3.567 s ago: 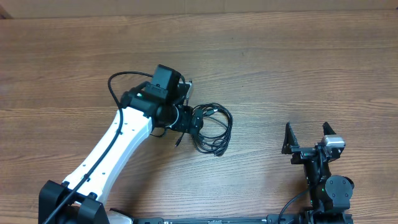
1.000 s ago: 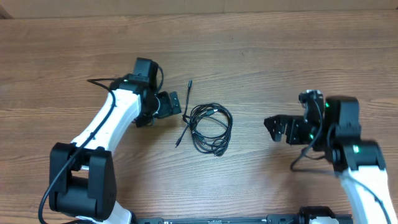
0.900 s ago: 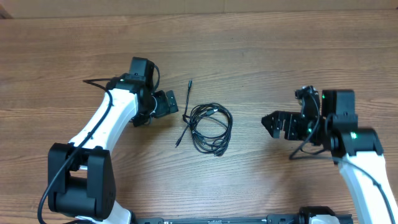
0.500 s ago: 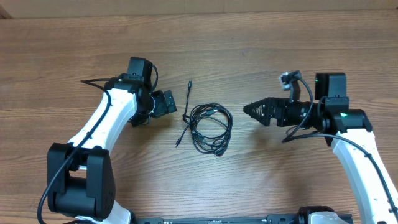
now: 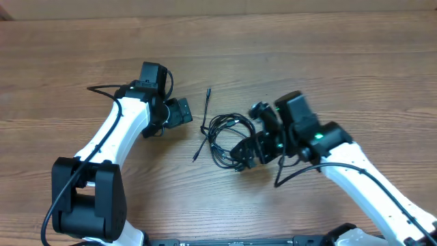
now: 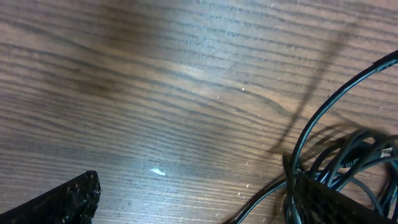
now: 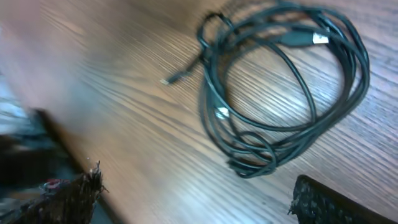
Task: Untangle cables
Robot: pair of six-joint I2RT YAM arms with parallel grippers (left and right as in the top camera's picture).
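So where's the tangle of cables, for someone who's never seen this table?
On the wooden table, look near the middle, between the white left arm and the white right arm. The cables lie there as a flat coil of thin black loops, thinner than the wires fixed to the arms.

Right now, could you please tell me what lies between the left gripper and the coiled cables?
In the overhead view, one loose cable strand crosses bare table between left gripper and coil.

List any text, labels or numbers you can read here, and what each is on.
None readable: no print shows on the cables, the table, the left arm or the right arm.
The pale plug tips are too blurred to tell.
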